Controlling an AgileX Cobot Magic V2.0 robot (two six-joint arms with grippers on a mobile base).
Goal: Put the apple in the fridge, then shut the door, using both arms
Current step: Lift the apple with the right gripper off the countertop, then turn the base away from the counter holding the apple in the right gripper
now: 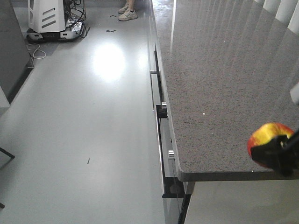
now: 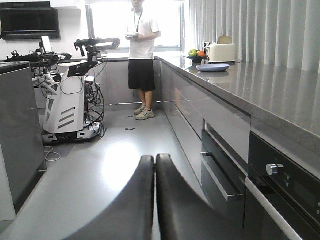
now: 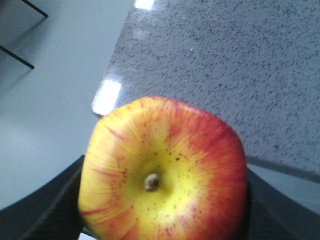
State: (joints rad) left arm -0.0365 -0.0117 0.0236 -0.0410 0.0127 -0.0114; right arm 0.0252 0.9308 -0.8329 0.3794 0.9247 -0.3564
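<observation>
Right wrist-mounted: right end effector (image 1: 276, 157) pinches the apple (image 3: 162, 172) at three and nine o'clock; probably light, firm, slick. Left end effector (image 2: 155, 195) is pressed together.

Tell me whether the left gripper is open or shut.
Shut. In the left wrist view the left gripper has its two black fingers pressed together, with nothing between them.

We are looking at a grey speckled counter (image 1: 224, 84) running beside a glossy pale floor (image 1: 84, 116). At its far end we are seeing a blue plate (image 2: 213, 67), a pale toaster (image 2: 221, 52) and some fruit (image 2: 196, 53). A person (image 2: 141, 55) in a white shirt is standing near a tall white machine (image 2: 67, 105); curtains (image 2: 260, 30) are hanging behind the counter.
</observation>
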